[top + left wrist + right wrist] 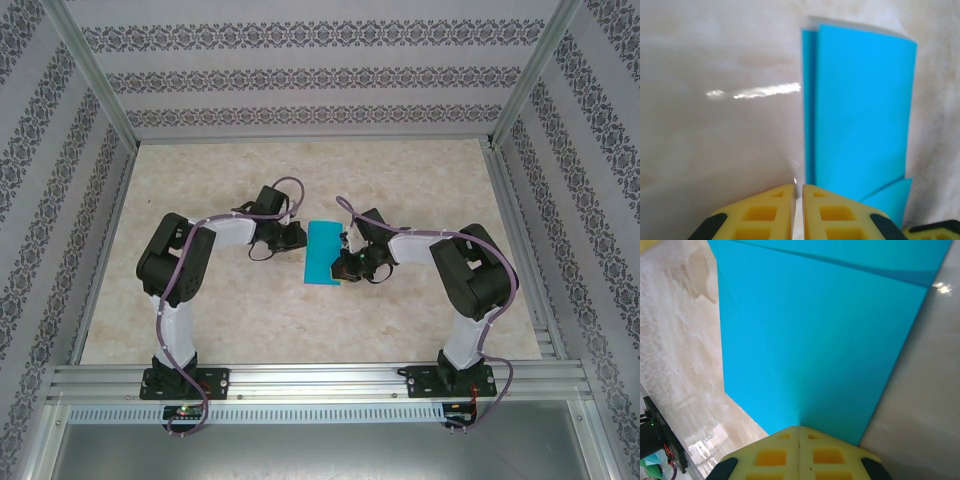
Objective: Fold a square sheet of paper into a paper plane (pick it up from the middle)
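Teal-blue, the square sheet of paper lies folded to an upright rectangle at the middle of the surface, long edges running near to far. In the left wrist view the sheet shows two layers. A narrow strip of the lower layer projects past the upper layer along one long edge, and a diagonal flap crosses one corner. In the right wrist view the sheet shows straight, clean edges and one dark crease line across its far part.

Left end effector stands just beside the sheet's left long edge. Its yellow fingers are slightly open, with a small gap and nothing between them, and they sit clear of the paper.

Right end effector sits at the sheet's near right corner. Its jaws are fully closed and the tips overlap the paper's edge. Whether the paper is clamped between them cannot be determined.

Bare surface extends on every side of the sheet: far toward the patterned back wall, near toward the aluminium rail, and left and right behind each arm's elbow. Aluminium framing bounds the surface at its edges.
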Controlling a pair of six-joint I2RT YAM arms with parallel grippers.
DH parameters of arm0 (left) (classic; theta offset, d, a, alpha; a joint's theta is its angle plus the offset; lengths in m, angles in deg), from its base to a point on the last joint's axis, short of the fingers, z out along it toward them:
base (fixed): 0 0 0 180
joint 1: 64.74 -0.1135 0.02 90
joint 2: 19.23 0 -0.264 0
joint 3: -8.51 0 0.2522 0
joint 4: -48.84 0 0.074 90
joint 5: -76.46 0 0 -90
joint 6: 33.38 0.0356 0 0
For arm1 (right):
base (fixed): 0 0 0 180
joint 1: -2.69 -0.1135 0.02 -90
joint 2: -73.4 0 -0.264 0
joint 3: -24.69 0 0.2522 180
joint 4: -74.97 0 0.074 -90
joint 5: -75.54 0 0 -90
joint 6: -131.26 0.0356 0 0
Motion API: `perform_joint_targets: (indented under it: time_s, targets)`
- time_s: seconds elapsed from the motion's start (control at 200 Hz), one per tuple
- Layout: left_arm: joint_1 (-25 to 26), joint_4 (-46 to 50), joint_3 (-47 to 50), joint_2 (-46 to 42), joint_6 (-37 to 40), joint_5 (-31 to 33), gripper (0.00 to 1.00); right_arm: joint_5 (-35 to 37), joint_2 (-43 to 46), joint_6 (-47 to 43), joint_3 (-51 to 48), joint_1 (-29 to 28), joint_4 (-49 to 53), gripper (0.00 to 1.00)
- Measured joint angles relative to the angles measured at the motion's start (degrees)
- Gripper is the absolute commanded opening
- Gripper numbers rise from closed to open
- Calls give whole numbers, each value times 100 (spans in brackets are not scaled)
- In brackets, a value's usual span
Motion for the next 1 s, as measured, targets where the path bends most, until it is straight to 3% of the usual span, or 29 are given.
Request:
perform_joint_targets:
  time_s: [0.25, 0.48, 0.704, 0.999]
  targets:
    - [-87, 282, -146, -92, 138, 339, 19, 76, 83, 72, 22, -9, 118, 9]
    - [-37, 42, 669, -894, -219, 7, 25, 404, 540, 509, 68, -44, 284, 30]
    - [273, -586, 1263, -1226, -841, -273, 25, 1005, 935, 597, 505, -7, 240, 34]
    - [702, -1276, 1471, -1132, -1620, -463, 24, 1650, 470, 448, 841, 151, 494, 36]
